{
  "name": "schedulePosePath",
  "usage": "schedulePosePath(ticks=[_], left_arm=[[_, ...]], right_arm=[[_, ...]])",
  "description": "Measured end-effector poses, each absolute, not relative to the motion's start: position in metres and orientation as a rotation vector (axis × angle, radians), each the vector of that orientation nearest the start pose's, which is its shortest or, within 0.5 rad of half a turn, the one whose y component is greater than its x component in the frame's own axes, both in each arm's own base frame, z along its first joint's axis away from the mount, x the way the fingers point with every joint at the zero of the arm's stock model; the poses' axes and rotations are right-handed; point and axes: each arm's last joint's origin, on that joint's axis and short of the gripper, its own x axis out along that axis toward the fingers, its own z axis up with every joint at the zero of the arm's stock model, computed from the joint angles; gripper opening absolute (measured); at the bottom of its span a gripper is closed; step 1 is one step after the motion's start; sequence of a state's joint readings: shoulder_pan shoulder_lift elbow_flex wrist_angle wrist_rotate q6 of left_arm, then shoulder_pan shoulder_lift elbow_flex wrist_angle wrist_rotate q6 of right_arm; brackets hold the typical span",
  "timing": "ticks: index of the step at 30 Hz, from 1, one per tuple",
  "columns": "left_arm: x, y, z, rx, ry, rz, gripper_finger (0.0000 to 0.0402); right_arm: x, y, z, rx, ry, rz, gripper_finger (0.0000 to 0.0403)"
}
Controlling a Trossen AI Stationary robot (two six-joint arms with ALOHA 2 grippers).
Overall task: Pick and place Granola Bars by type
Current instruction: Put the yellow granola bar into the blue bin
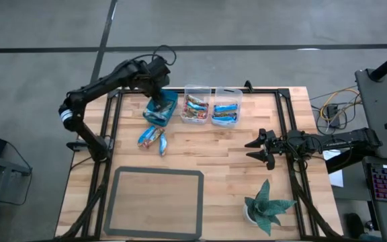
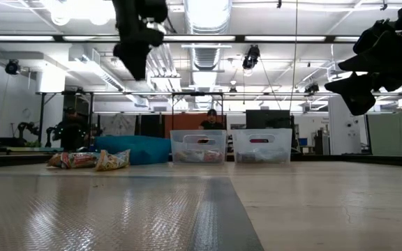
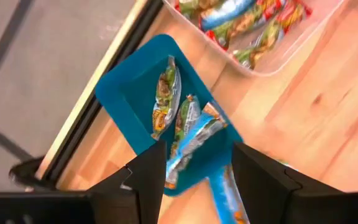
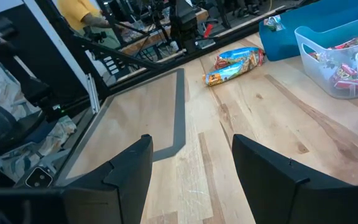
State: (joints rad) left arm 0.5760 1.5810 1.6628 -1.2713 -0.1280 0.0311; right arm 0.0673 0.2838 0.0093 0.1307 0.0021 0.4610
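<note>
A teal bin [image 1: 168, 102] at the table's far left holds several greenish-silver and blue-tinted granola bars [image 3: 180, 121]. Beside it, one clear bin [image 1: 196, 106] holds reddish-brown bars [image 3: 247, 22] and another clear bin [image 1: 226, 107] holds blue bars. A few more bars [image 1: 152, 138] lie loose on the wood just in front of the teal bin. My left gripper [image 3: 197, 180] hangs open above the teal bin, well clear of it in the low view [image 2: 135, 63]. My right gripper [image 1: 256, 149] waits open over the table's right side.
A grey rimmed mat [image 1: 157, 202] fills the near left of the table. A small potted plant [image 1: 267, 207] stands near the right front corner. Bare wood lies between the bins and the mat. People and equipment show in the room beyond the table.
</note>
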Motion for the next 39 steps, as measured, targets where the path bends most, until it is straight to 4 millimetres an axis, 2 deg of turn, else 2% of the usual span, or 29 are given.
schedulePosePath(ticks=[4,9,11,16,22,28,39], left_arm=[[0.253,0.145,0.380,-0.274,1.146,0.668,0.0163],[0.247,0.120,0.384,-0.337,1.074,0.686,0.0163],[0.243,0.114,0.374,-0.365,1.075,0.690,0.0163],[0.240,0.098,0.334,-0.497,1.078,0.683,0.0163],[0.221,0.080,0.294,-0.596,1.104,0.738,0.0163],[0.205,0.072,0.269,-0.612,1.075,0.792,0.0163],[0.190,0.068,0.229,-0.614,1.051,0.808,0.0163]], right_arm=[[0.114,0.008,0.155,0.455,0.156,0.030,0.0210],[0.114,0.008,0.155,0.455,0.156,0.031,0.0210],[0.114,0.008,0.155,0.455,0.156,0.030,0.0210],[0.114,0.008,0.155,0.455,0.157,0.031,0.0210],[0.114,0.008,0.155,0.455,0.157,0.030,0.0210],[0.114,0.008,0.155,0.455,0.156,0.031,0.0210],[0.114,0.008,0.155,0.455,0.156,0.031,0.0210]])
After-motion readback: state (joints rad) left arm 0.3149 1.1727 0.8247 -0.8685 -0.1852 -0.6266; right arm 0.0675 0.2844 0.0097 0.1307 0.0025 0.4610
